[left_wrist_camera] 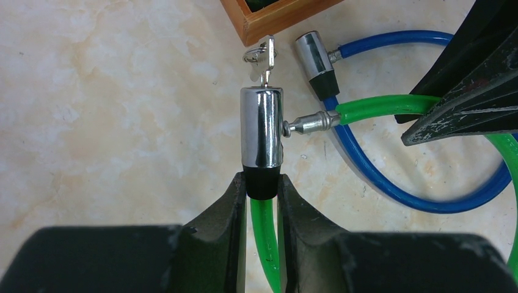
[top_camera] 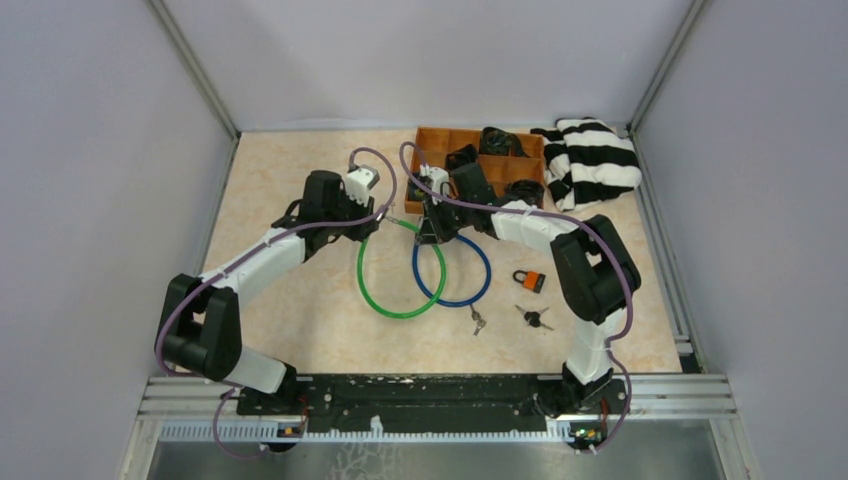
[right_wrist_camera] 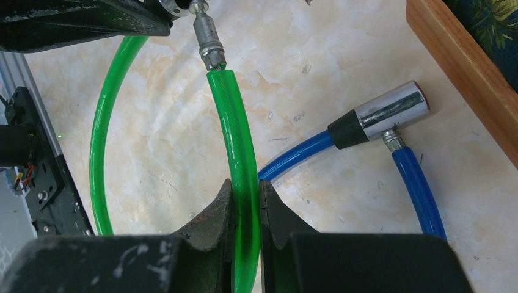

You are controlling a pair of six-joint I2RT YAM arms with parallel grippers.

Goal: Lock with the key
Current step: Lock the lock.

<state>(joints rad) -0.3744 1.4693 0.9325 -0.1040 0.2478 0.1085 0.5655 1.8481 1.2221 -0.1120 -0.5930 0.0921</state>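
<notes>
Left pincer [left_wrist_camera: 261,184] pinches the black collar of the green lock's cylinder [left_wrist_camera: 261,125] near the table's [top_camera: 290,290] middle (key [left_wrist_camera: 267,56] in its far end, pin [left_wrist_camera: 308,124] at its side). Right pincer [right_wrist_camera: 244,198] pinches the green cable [right_wrist_camera: 229,110]. Blue lock [right_wrist_camera: 379,116] lies beside, crossing under the cable; tray [left_wrist_camera: 275,23] just beyond the key.

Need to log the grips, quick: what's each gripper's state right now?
Left gripper: closed on the lock cylinder, at its black collar.
Right gripper: closed on the green cable, near its pin.
</notes>
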